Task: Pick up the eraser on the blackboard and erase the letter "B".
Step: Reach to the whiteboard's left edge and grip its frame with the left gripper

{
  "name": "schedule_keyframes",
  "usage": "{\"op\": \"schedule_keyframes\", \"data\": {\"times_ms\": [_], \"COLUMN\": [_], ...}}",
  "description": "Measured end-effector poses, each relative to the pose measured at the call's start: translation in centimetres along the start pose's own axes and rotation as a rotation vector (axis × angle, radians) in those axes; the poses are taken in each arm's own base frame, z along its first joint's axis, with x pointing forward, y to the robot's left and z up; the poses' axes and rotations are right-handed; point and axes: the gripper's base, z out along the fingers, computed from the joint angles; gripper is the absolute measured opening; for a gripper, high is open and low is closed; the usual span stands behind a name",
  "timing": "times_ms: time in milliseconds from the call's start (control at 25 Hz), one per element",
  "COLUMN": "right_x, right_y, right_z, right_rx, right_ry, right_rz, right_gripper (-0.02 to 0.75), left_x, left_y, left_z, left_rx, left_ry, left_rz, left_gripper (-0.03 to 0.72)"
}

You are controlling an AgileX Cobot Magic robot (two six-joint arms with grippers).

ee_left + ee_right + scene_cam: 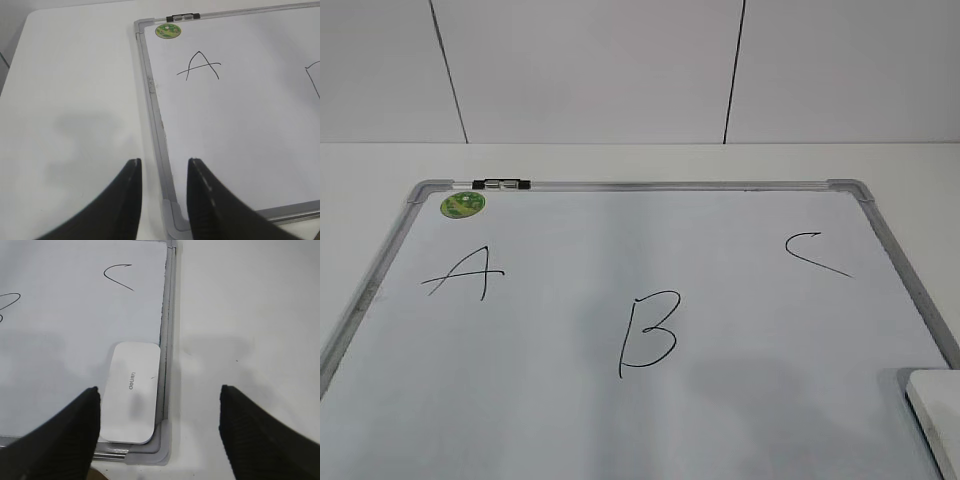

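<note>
The eraser lies flat in the near right corner of the blackboard, against its frame, so the right gripper, spread wide with nothing held, should drop centred and pinch its long sides. It is smooth white plastic with rounded corners; the letter "B" is thin black marker mid-board. The left gripper hangs parted and empty over the near left corner.
</note>
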Motion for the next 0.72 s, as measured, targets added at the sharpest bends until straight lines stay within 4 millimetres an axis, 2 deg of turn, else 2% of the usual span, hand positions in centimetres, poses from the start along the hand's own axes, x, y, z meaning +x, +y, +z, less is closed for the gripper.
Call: {"op": "schedule_keyframes", "data": {"times_ms": [360, 560, 720], "right_x": [-0.2, -0.2, -1.8], "right_y": [0.1, 0.1, 0.0], "right_z": [-0.1, -1.2, -2.0], "right_rx": [-0.017, -0.019, -0.020], "right_ry": [-0.016, 0.020, 0.065], "right_rz": [0.008, 0.007, 0.035], "right_gripper": [0.572, 0.571, 0.571], "left_x": [0.0, 0.0, 0.0], "left_y": [0.0, 0.0, 0.0], "left_z": [0.0, 0.0, 0.0], "left_rx": [0.000, 0.000, 0.000], "left_ry": [0.000, 0.000, 0.000], "left_rz": [0.000, 0.000, 0.000], "left_gripper": [0.236, 0.235, 0.235]}}
